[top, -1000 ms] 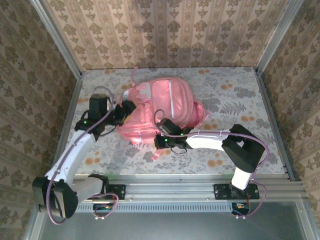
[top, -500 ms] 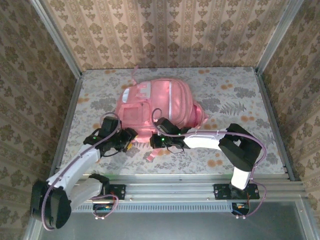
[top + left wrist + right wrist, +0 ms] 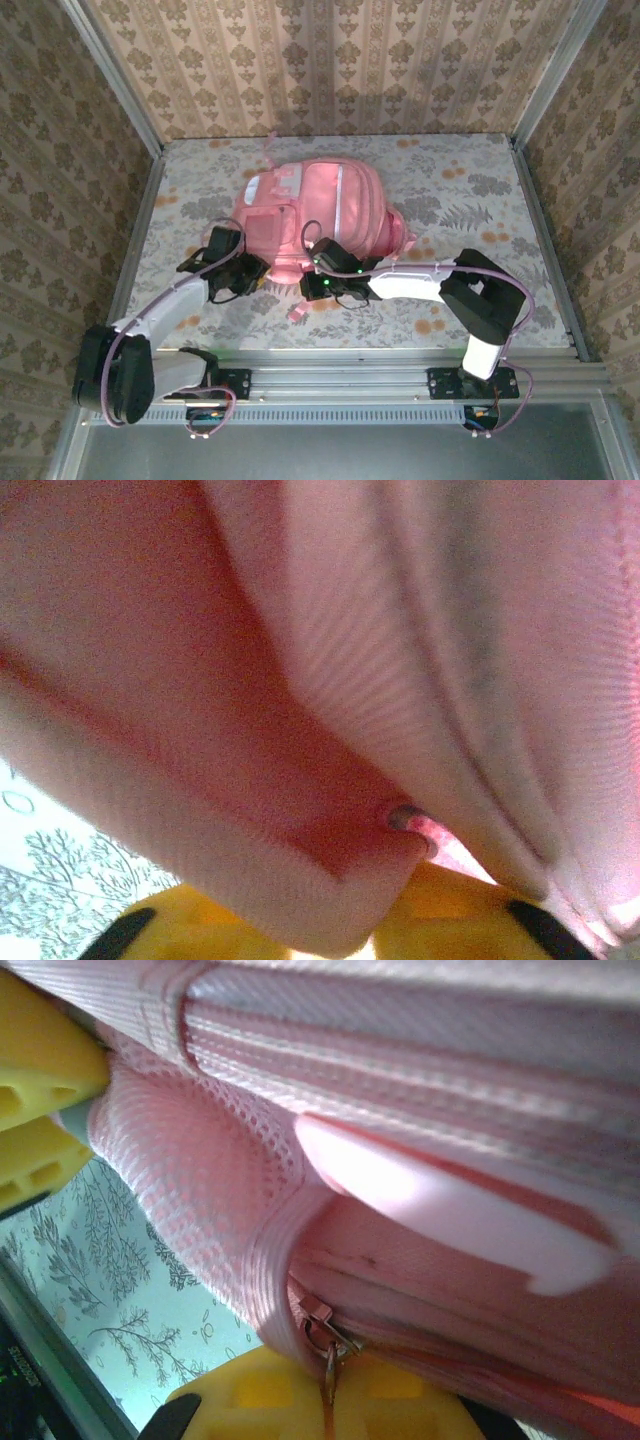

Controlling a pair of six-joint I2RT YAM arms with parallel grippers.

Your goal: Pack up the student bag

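Observation:
The student bag [image 3: 325, 205], a pink backpack with pale trim, lies flat in the middle of the table. My left gripper [image 3: 252, 276] is at its near-left corner. In the left wrist view its yellow fingers [image 3: 195, 930] are shut on a fold of the bag's pink fabric [image 3: 330, 880]. My right gripper [image 3: 312, 286] is at the bag's near edge. In the right wrist view it [image 3: 328, 1410] is shut on the metal zipper pull [image 3: 326, 1345] at the end of a zip, beside a mesh side pocket [image 3: 190, 1170].
The floral tablecloth [image 3: 480, 200] lies bare to the right of the bag and behind it. A pink strap end [image 3: 298, 310] trails toward the metal rail [image 3: 400, 360] at the near edge. Wallpapered walls enclose the table on three sides.
My left arm swung from the bag's left side to its near-left corner, and its jaws closed on the fabric. My right gripper stayed on the zipper pull, shifting slightly left.

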